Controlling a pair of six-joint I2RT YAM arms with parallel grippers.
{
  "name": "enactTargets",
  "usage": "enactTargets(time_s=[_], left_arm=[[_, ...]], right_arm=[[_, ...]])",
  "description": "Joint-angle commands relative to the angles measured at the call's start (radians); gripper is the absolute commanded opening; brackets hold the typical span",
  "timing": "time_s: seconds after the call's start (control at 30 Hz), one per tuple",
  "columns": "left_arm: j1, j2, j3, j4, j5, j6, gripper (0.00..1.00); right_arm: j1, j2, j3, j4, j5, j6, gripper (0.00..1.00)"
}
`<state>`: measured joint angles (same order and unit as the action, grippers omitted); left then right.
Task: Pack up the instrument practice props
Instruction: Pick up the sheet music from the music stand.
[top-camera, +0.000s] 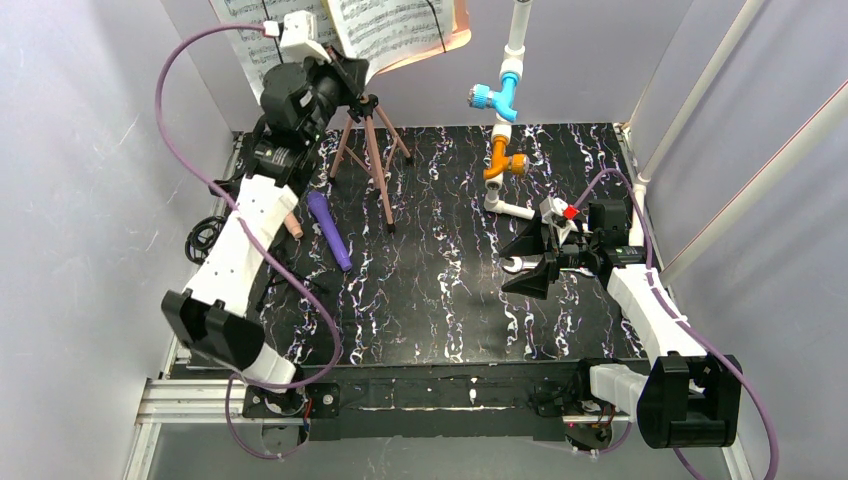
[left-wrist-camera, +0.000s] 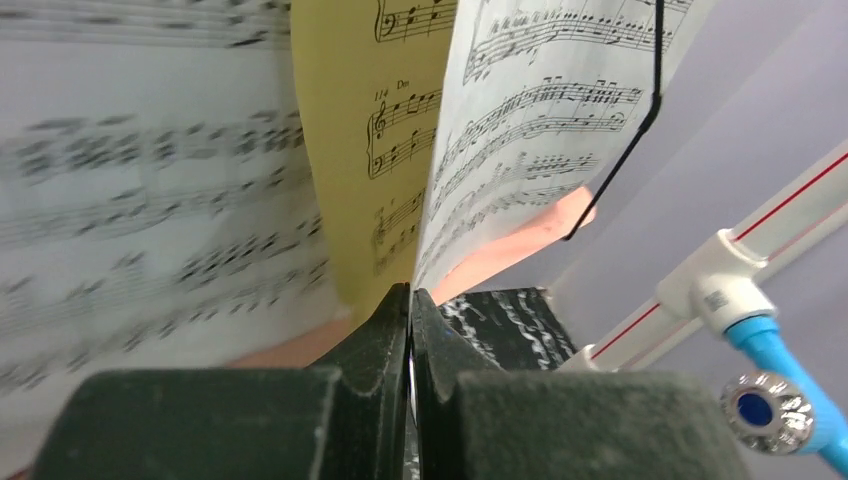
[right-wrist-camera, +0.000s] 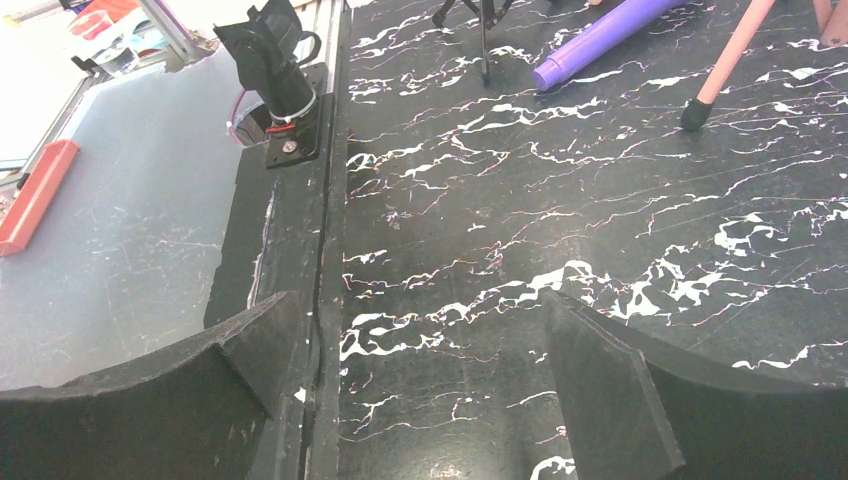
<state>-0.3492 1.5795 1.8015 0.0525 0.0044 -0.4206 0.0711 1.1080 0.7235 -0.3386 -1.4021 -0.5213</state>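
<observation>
Overhead and wrist views of the two-arm station. The left arm is raised to the salmon-pink music rest (top-camera: 455, 38), which stands on its tripod legs (top-camera: 372, 150) near the far left corner of the black marbled worktop (top-camera: 450, 300). The left gripper (left-wrist-camera: 411, 295) is closed, its pads pressed together at the foot of the pages, where the yellow music sheet (left-wrist-camera: 350, 150) and the right-hand white music sheet (left-wrist-camera: 540, 120) converge. A pale sliver shows in the seam between the pads; whether paper is caught there cannot be told. A second white sheet (left-wrist-camera: 150, 200), blurred in the wrist view, fills the left of the rest, and a thin black cord (left-wrist-camera: 655, 80) crosses the right-hand sheet. The purple microphone (top-camera: 330, 230) lies flat on the worktop toward the left edge, just in front of the tripod feet. The peach microphone (top-camera: 292, 225) lies just beside it on the left, mostly hidden by the left arm. The right gripper (top-camera: 522, 262) hangs low over the right side of the worktop, its jaws spread wide and holding nothing. The white pipe (top-camera: 516, 30) with its blue valve (top-camera: 495, 98) and orange valve (top-camera: 505, 165) rises by the far edge, right of centre.
</observation>
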Motion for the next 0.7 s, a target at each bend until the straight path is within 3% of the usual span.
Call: enactTargets(time_s=[0.0,0.37,0.53,0.67], left_arm=[[0.003,-0.217,-0.139,0.137,-0.148,0.177,0.00],[0.004,-0.527,-0.417,0.158,-0.243,0.377,0.00],[0.003,-0.705,-0.528,0.009,-0.221,0.307,0.00],[0.004,-0.818,-0.653,-0.151,-0.054,0.198,0.00]], right_arm=[[-0.010,-0.019,0.008,0.010,-0.028,0.004,1.00],[-0.018,-0.010,-0.006,0.047,-0.034,0.037,1.00],[-0.019,-0.008,-0.006,0.050,-0.035,0.040,1.00],[-0.019,-0.004,-0.004,0.050,-0.036,0.040,1.00]])
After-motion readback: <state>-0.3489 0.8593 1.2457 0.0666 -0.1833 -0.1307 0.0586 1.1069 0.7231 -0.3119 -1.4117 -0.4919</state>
